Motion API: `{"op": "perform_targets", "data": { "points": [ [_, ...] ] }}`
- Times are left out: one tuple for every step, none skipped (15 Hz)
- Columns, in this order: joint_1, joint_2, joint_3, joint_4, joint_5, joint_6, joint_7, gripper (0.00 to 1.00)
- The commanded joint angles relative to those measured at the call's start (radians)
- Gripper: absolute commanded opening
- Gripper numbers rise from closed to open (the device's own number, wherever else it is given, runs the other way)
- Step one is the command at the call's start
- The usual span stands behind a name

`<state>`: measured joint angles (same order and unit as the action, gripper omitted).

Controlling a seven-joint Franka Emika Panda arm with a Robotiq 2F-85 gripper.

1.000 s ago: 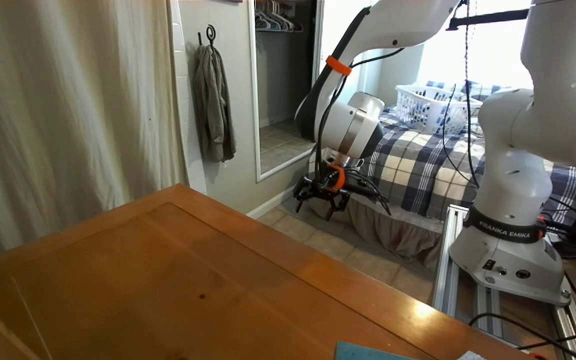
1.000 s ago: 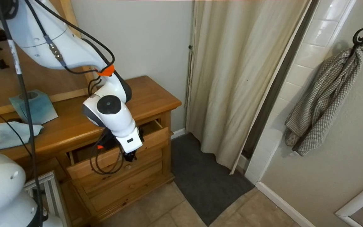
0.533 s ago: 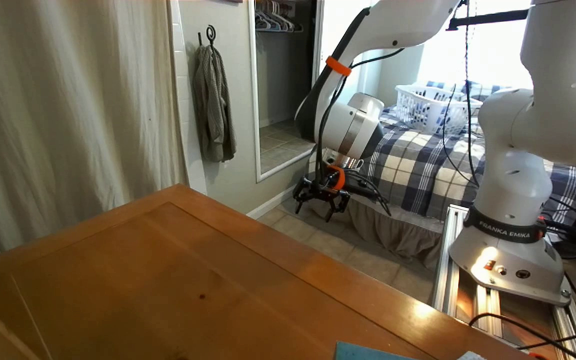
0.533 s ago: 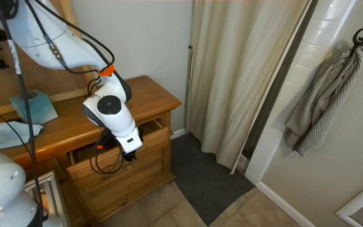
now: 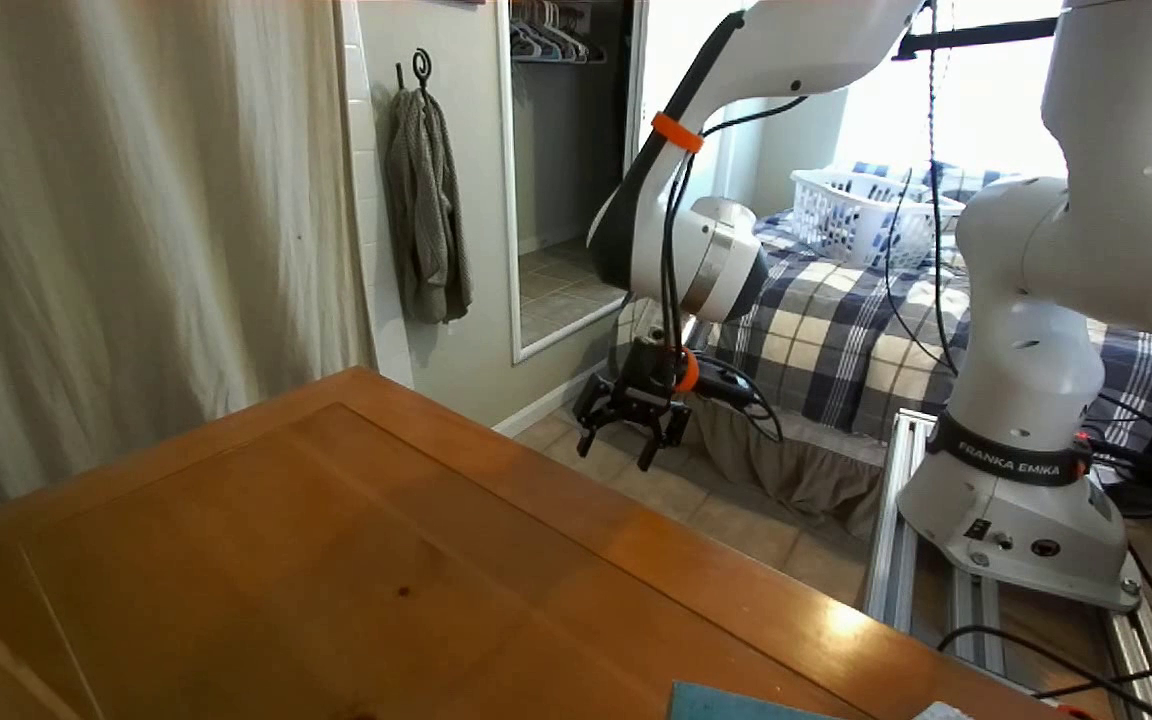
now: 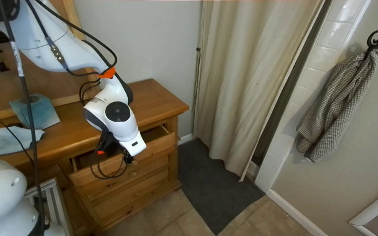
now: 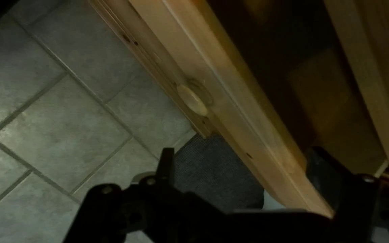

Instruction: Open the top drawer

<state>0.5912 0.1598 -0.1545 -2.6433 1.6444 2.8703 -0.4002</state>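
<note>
The top drawer [image 6: 157, 145] is a honey-brown wooden drawer, partly pulled out of the dresser in an exterior view. Its rim [image 7: 248, 101] runs diagonally through the wrist view, with the dark drawer inside to its right. A round wooden knob [image 7: 191, 100] shows below the rim. My gripper [image 5: 616, 453] is open and points down; in the wrist view the open gripper [image 7: 241, 152] has one finger on the drawer's inner side and one in front, with the rim between. I cannot tell whether either finger touches the wood. In an exterior view the fingers are mostly hidden behind the wrist.
The dresser top [image 6: 157, 98] overhangs the drawer and carries a teal tissue box [image 6: 34, 111] and a pale cloth [image 6: 10, 141]. A dark mat [image 6: 208, 183] lies on the tiles beside the dresser. A bed [image 5: 816, 340] stands behind the arm. Loose cables [image 6: 108, 173] hang at the wrist.
My gripper has tilted and moved lower in an exterior view, and the wrist has shifted slightly left in an exterior view. The fingers stay open. The drawer shows no visible movement.
</note>
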Motion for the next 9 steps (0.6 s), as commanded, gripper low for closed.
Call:
{"op": "perform_targets", "data": {
  "points": [
    [0.005, 0.003, 0.006, -0.004, -0.061, -0.038, -0.04, 1.0],
    [0.006, 0.006, 0.007, -0.001, -0.07, -0.042, -0.053, 1.0],
    [0.008, 0.011, 0.009, 0.002, -0.08, -0.046, -0.062, 1.0],
    [0.009, 0.015, 0.011, 0.004, -0.094, -0.052, -0.076, 1.0],
    [0.01, 0.021, 0.013, 0.007, -0.106, -0.053, -0.086, 1.0],
    [0.011, 0.027, 0.016, 0.012, -0.111, -0.06, -0.1, 1.0],
    [0.012, 0.033, 0.018, 0.015, -0.12, -0.063, -0.112, 1.0],
    [0.013, 0.042, 0.021, 0.019, -0.132, -0.068, -0.123, 1.0],
    [0.017, 0.059, 0.024, 0.024, -0.144, -0.06, -0.114, 1.0]
  ]
}}
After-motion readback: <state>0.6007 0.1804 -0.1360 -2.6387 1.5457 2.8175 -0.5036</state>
